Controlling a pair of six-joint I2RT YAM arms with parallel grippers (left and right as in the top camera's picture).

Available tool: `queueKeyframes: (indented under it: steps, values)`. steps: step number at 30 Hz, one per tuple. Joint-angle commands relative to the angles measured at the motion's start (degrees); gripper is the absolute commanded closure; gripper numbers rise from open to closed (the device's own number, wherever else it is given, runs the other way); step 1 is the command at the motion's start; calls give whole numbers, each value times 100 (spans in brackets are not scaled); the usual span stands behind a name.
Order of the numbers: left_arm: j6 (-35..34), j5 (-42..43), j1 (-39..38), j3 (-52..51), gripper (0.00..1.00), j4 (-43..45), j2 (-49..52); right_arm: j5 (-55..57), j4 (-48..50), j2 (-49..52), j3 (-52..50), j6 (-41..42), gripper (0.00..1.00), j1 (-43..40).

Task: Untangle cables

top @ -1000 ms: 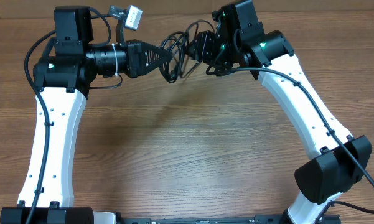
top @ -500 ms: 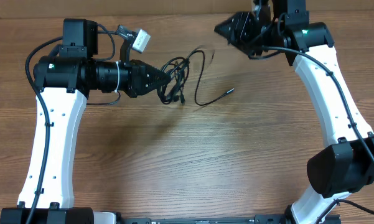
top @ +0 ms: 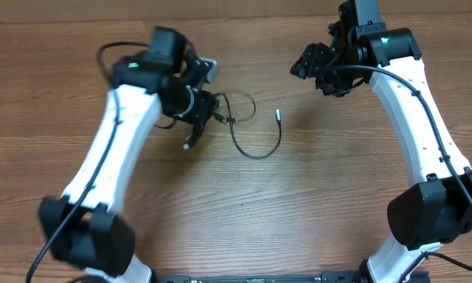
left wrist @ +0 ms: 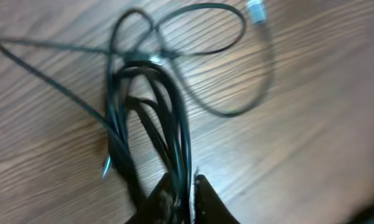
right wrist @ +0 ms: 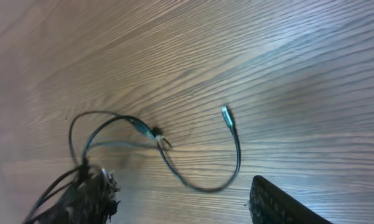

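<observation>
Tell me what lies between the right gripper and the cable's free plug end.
Only bare wooden table separates the right gripper from the plug end, as the overhead view shows.

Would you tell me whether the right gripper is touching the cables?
Apart. The overhead view shows bare table between the right gripper and the cables.

The left arm (top: 114, 149) and right arm (top: 404, 102) are coloured white, with black joints. Black wires (top: 426, 130) are run along them, and green lights (top: 386, 39) are seen.
</observation>
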Motion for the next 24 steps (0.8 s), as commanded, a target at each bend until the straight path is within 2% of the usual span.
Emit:
queueKeyframes:
  steps: [1,4,7,13,15,17,24]
  values:
    - [-330,-1003,-343,4,70,0,365,262,-11,-42,13,-57,31,-131]
    - [-330,-1049,-505,4,57,-4,472,260,-28,-42,13,-57,30,-205]
    - [-332,-1047,-529,7,53,2,442,260,-48,-42,13,-59,29,-245]
    - [-713,-1115,-476,4,57,-118,466,262,-57,-42,13,-81,28,-245]
    - [-1526,-1810,-442,0,60,-247,549,260,-72,-42,13,-81,28,-245]
    - [-1829,-1985,-411,-13,63,-291,623,262,-74,-42,13,-81,28,-245]
    - [-2260,-2000,-374,-424,62,181,791,262,-76,-42,11,-83,28,-245]
